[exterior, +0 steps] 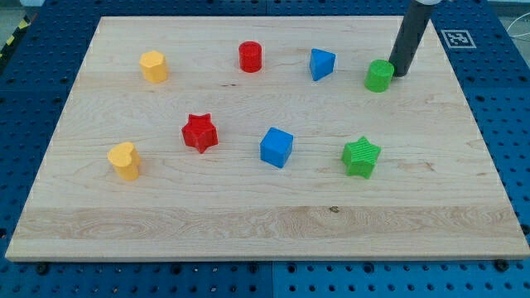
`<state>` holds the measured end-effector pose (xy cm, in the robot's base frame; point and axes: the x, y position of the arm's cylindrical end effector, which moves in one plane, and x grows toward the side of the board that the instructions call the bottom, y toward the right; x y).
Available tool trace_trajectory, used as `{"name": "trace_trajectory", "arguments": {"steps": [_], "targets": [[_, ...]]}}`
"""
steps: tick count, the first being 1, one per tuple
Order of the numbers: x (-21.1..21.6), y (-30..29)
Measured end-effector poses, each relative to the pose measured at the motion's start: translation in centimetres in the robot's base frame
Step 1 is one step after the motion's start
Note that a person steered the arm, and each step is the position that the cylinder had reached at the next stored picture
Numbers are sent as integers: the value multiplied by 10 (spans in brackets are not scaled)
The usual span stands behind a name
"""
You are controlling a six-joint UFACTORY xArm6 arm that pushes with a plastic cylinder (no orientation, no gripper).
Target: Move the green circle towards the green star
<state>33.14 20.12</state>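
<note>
Board (248,223): wooden, flat, on blue pegboard.
Green circle (380,75): upper right of board, short upright cylinder, free-standing.
Green star (361,156): below circle, slightly to view's left, well apart from it; open board between.
My tip (399,74): at circle's right edge, touching or just beside; rod rises toward view's top right.
Pincer: none on this rig; plain rod only, so no open/closed state to give.
Blue pyramid-like block (321,64): left of circle, near, not touching.
Blue cube (276,147): left of star, apart.
Red cylinder (251,56): top centre.
Red star (199,132): mid left.
Yellow blocks: one upper left (153,66), one lower left (124,161); shapes not clear.
Step in hand (judged): pushing circle toward star; early, most of gap left.
How to do well: tip sits on circle's right side, so a push from here sends it leftward, toward pyramid. Better to shift tip round to circle's top-right side, opposite star, then push down & slightly left.
Contact: keep tip centred behind circle; off-centre = round block rolls off the rod.
Pace: slow, short strokes; re-aim if it drifts.
Stop: near star, w/o knocking it.
</note>
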Motion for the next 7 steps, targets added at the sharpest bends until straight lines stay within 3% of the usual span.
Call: {"name": "trace_trajectory", "arguments": {"steps": [1,3,7], "targets": [[-17,-10],[-5,-31],[85,-33]]}}
